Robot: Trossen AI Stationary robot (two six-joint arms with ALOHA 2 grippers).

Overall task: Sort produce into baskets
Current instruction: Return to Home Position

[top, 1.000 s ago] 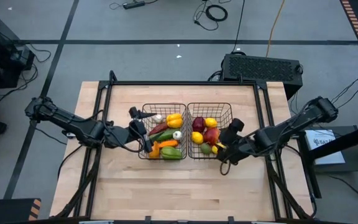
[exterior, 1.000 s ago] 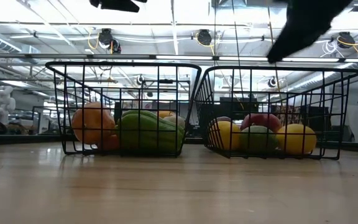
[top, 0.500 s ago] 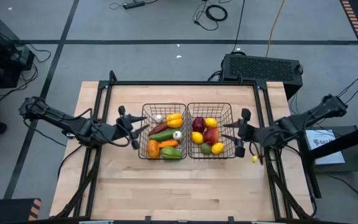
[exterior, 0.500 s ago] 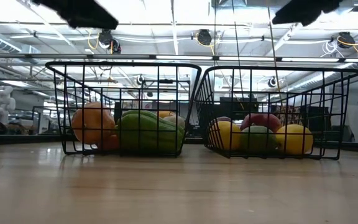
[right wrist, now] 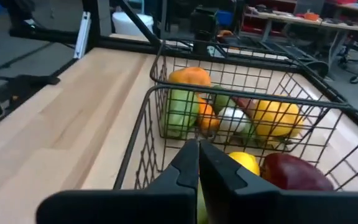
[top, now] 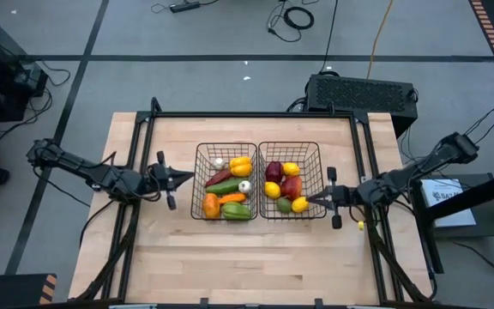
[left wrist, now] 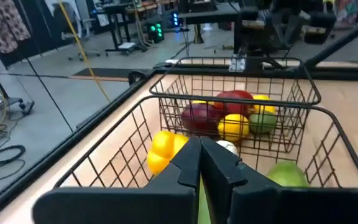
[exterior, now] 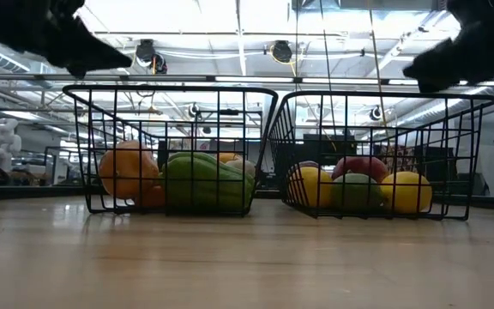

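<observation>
Produce (top: pixel 241 165) is sorted into both baskets (top: pixel 196 180) at frame centre; left pincer (top: pixel 185 176) and right pincer (top: pixel 312 197) are held closed, empty, alongside.

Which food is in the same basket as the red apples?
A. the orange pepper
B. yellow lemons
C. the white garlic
B: the yellow lemons lie beside the red apples in the right basket, while the orange pepper and the white garlic are in the left basket.
</observation>
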